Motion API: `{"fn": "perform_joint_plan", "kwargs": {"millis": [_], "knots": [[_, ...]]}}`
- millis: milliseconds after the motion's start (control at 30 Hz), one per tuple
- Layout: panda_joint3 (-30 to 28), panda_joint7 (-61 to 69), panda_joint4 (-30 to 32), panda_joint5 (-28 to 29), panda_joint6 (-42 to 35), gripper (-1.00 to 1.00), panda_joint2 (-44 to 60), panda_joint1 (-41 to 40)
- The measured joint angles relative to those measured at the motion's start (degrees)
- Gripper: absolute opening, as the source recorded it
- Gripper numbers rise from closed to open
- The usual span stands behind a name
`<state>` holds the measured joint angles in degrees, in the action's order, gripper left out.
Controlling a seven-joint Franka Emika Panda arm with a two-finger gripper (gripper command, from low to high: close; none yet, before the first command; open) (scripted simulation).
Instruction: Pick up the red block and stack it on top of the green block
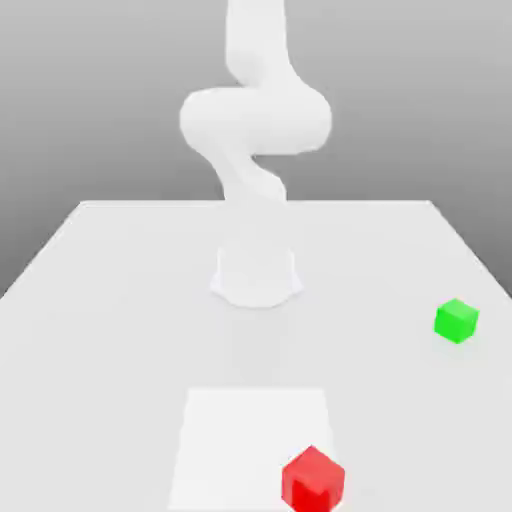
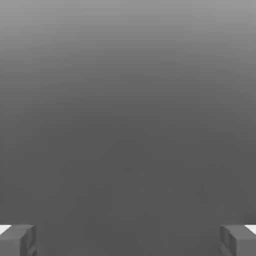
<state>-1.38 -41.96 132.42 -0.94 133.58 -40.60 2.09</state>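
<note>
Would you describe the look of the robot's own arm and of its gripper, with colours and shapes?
The arm is plain white, with smooth, rounded links and a wider, flared base; I see no cables or markings on it. In the hand view, the gripper has two dark grey, blocky fingers, with small white patches beside them.

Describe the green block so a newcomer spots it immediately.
Find the white robot arm standing on the pale table. Toward the exterior view's right edge sits a small cube, the green block. Its bright green separates it from the red block.
</note>
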Motion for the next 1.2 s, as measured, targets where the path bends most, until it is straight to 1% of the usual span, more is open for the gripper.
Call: {"fn": "perform_joint_plan", "kwargs": {"millis": [267,533,700,833,900,1000,1033,1200], "knots": [[-3.8,12.7,2.1,-3.2,5.8,0.00,17.0,6.1],[-4.8,24.8,4.1,-5.9,11.5,0.00,33.7,9.6],[-4.3,30.8,5.4,-5.5,15.2,0.00,43.9,10.8],[-4.1,34.1,6.5,-3.0,18.3,0.00,51.8,11.1],[-3.8,35.1,6.4,-2.6,20.8,0.00,55.8,11.0],[-2.9,36.1,5.6,-3.5,25.8,0.00,62.0,10.4],[-2.6,36.3,5.3,-3.8,27.1,-1.00,63.6,10.2],[-2.6,36.3,5.3,-3.7,27.0,-1.00,63.6,10.1]]}}
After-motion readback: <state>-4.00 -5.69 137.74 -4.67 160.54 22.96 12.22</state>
